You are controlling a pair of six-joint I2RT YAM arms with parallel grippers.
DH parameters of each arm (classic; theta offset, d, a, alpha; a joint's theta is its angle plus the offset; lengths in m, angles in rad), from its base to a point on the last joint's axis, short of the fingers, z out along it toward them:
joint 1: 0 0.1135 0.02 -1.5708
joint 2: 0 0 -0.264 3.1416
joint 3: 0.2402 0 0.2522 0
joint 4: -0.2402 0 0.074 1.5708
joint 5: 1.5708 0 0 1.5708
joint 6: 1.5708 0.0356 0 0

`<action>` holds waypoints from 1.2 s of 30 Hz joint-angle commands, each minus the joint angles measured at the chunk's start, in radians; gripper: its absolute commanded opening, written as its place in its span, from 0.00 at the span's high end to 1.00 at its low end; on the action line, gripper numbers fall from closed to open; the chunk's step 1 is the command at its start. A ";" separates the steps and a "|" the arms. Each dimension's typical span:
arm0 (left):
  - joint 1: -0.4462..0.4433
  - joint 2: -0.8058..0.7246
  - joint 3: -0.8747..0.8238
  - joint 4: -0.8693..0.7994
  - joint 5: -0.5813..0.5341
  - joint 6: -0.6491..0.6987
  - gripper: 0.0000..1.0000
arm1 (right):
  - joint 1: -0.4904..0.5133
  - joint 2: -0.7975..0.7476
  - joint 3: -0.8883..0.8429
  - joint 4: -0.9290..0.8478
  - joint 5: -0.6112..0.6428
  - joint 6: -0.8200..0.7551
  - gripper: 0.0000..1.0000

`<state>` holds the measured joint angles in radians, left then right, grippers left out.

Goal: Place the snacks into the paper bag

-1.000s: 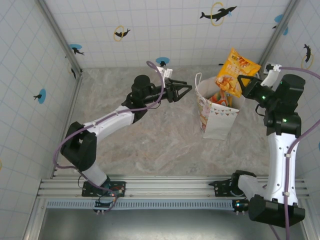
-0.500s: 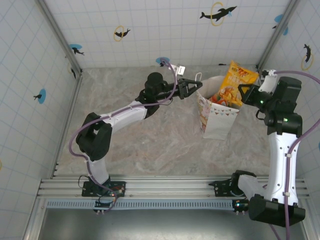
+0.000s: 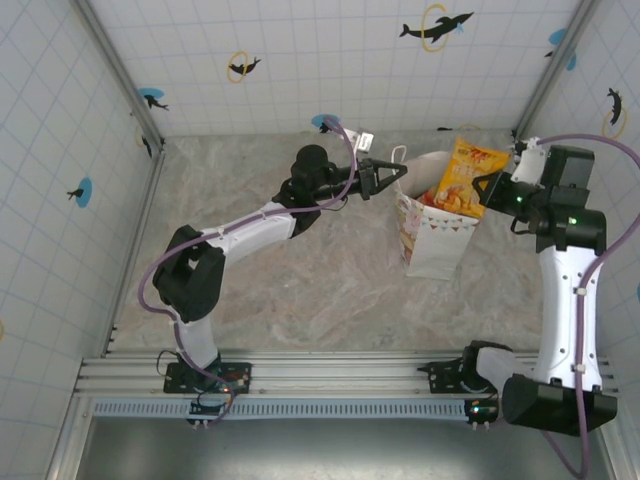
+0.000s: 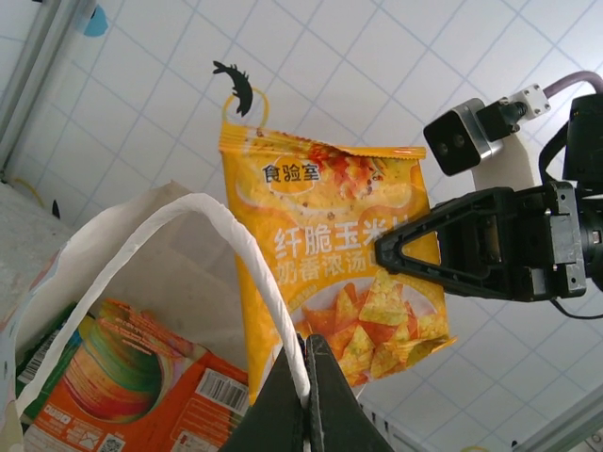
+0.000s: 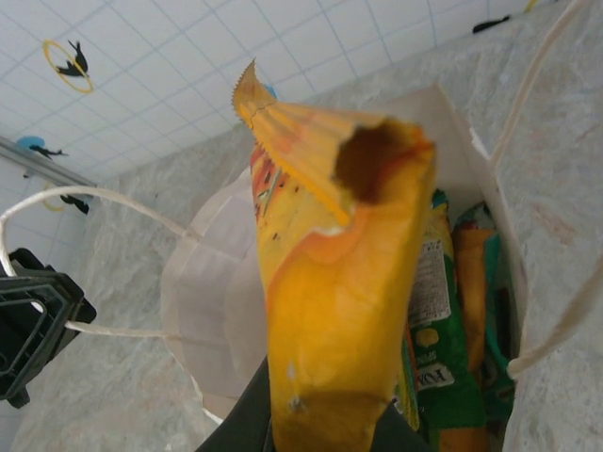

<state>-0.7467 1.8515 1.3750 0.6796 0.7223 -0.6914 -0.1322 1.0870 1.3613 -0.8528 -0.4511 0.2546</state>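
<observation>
Grey marbled table (image 3: pixel 300 280) carries the white bag (image 3: pixel 432 250), standing open between the two arms. Inside the bag lie an orange swirl-printed packet (image 4: pixel 122 377) and green ones (image 5: pixel 441 381); anything deeper is hidden. At the bag's left rim the left gripper (image 4: pixel 307 350) is pinched together on a cord handle (image 4: pixel 236 245). Over the bag's far right edge the right gripper (image 3: pixel 487 190) clamps a yellow-orange chip packet (image 3: pixel 465 175), whose lower end is hard to make out against the mouth.

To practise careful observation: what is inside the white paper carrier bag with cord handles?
Inside the white paper bag lie a green packet and an orange ring-patterned packet. The yellow chip packet, gripped by the right gripper over the opening, covers the rest.
</observation>
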 commanded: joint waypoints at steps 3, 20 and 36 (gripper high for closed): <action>-0.008 -0.054 0.015 0.023 0.020 0.032 1.00 | 0.070 0.036 0.077 -0.134 0.089 0.011 0.99; -0.011 -0.066 0.004 0.044 0.034 0.041 1.00 | 0.230 0.147 0.059 -0.104 0.167 0.054 0.97; -0.014 -0.104 0.003 0.045 0.029 0.065 1.00 | 0.246 0.272 0.191 -0.148 0.353 -0.009 0.54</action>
<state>-0.7544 1.8229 1.3685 0.6586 0.7441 -0.6529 0.1116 1.3682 1.4525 -0.9455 -0.2096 0.2794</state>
